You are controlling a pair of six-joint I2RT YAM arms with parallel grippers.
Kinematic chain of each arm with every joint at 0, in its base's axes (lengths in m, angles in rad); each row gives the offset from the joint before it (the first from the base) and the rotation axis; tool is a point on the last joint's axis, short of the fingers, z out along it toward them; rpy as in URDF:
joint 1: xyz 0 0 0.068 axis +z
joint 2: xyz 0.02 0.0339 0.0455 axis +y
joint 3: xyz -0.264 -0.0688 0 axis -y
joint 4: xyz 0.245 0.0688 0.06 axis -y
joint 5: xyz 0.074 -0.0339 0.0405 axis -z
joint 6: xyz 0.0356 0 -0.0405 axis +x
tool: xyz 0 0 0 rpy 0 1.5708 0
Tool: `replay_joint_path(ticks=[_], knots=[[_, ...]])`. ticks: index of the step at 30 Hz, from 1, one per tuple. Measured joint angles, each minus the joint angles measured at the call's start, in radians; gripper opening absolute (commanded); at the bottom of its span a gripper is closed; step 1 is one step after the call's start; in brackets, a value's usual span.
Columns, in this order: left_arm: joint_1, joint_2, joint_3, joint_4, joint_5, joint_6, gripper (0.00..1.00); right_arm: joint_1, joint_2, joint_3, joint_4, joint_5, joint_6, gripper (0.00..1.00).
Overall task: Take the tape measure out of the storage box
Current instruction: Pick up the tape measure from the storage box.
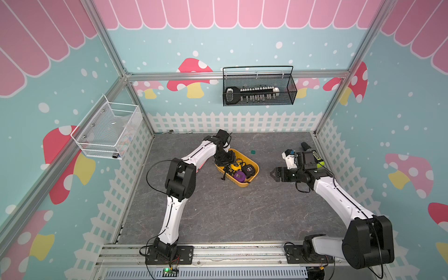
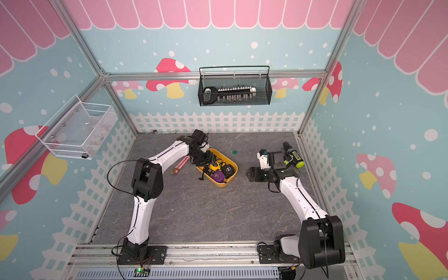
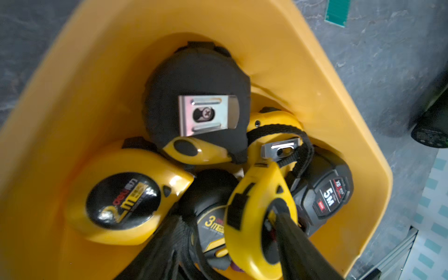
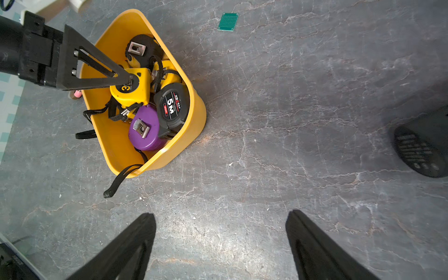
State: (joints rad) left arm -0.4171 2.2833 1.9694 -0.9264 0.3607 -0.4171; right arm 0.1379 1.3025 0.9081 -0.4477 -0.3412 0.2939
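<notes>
Table (image 1: 218, 213): one grey stone-look top; both arms reach in from the near edge.
White mesh basket (image 1: 101, 132): one, hung on the left wall.
Black wire-mesh basket (image 1: 259, 101): one, hung on the back wall.
Left gripper (image 3: 228, 215): down inside the storage box. Its fingers (image 3: 298, 244) stand either side of the yellow 3 m tape measure, and one touches its side. I cannot tell whether it is squeezed.
Right gripper (image 4: 220, 213): jaws wide apart with nothing between them, over bare table, well apart from the box.
Storage box (image 1: 243, 183): one yellow-orange tub on the table. In both top views its long axis runs diagonally, from far-left by the left arm to near-right.
Drill (image 2: 292, 155): one, black and green, just beside the right arm.
Pink knife (image 2: 181, 164): one, on the table under the left arm.
Tape measures: all in the box, heaped; seven can be told apart.
Yellow: three. These are the yellow 3 m tape measure (image 4: 132, 93), tilted with its round label showing from above, a 2 m one (image 3: 121, 201), and one with a clip (image 3: 271, 123).
Black: three, a 5 m one (image 4: 172, 106), a 3 m one and one clip-side up (image 4: 143, 48).
Purple (image 4: 145, 131): one, clip up, at the box's near end.
Straps (image 4: 121, 179): black; two hang over the rim.
Green board (image 4: 228, 21): one, on the table beyond the box.
</notes>
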Motion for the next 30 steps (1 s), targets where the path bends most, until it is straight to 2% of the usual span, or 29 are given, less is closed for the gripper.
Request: replay_joint_path(ticks=[10,13,17,20,24,27,30], knots=[[-0.005,0.011,0.006,-0.001,0.077,0.0,0.43,0.001,0.028,0.0,0.012,-0.027,0.01,0.82],[-0.008,0.011,0.002,-0.001,0.087,0.0,0.33,0.003,0.039,0.0,0.019,-0.035,0.017,0.79],[-0.008,0.011,0.003,0.023,0.12,-0.003,0.13,0.011,0.047,0.0,0.033,-0.044,0.027,0.77],[-0.01,0.011,0.006,0.037,0.135,0.0,0.06,0.017,0.051,0.0,0.041,-0.056,0.032,0.77],[-0.01,0.011,0.006,0.039,0.155,0.001,0.0,0.029,0.057,-0.006,0.096,-0.132,0.039,0.79],[-0.011,0.007,0.001,0.038,0.186,0.001,0.0,0.039,0.084,-0.023,0.188,-0.231,0.062,0.8],[-0.013,-0.011,-0.016,0.034,0.215,0.001,0.0,0.056,0.128,-0.03,0.275,-0.313,0.081,0.86]])
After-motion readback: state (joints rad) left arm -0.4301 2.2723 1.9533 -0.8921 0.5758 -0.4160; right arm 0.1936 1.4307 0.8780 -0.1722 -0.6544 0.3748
